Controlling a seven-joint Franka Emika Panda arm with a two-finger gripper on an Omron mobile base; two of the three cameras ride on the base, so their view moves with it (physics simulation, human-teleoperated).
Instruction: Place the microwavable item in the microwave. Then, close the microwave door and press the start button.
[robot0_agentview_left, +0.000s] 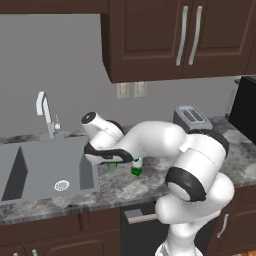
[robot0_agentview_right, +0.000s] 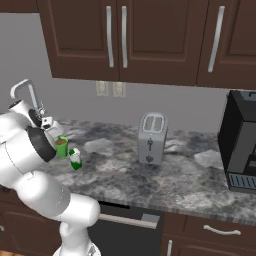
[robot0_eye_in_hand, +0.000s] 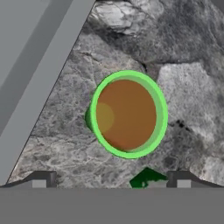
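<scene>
**Over the counter, arm lines up on the green cup**

A mottled grey stone counter (robot0_agentview_right: 125, 165) runs beneath dark wood cabinets (robot0_agentview_right: 125, 40) in a rendered kitchen, with a steel sink (robot0_agentview_left: 45, 170) at its near end. The pincer (robot0_eye_in_hand: 111, 178) hangs directly above the green cup (robot0_eye_in_hand: 127, 113) of brown liquid, which stands upright on the counter just beside the sink's rim. The two dark fingertips (robot0_eye_in_hand: 40, 178) are spread wide, wider than the cup's mouth, holding nothing and touching nothing. A small white carton (robot0_agentview_right: 75, 158) with a green base stands close by the cup, toward the toaster (robot0_agentview_right: 151, 138).

The step in hand appears to be the grasp itself. Doing it well likely means bringing the cup centred between the fingertips before descending, since it sits nearer one fingertip than the other. The fingers should go down straight past the rim and close gently on the tapered wall, keeping the cup level so the liquid stays in. The carton should be left undisturbed. Farther along the counter, past the toaster, the black coffee machine (robot0_agentview_right: 240, 145) waits at the far end.
</scene>
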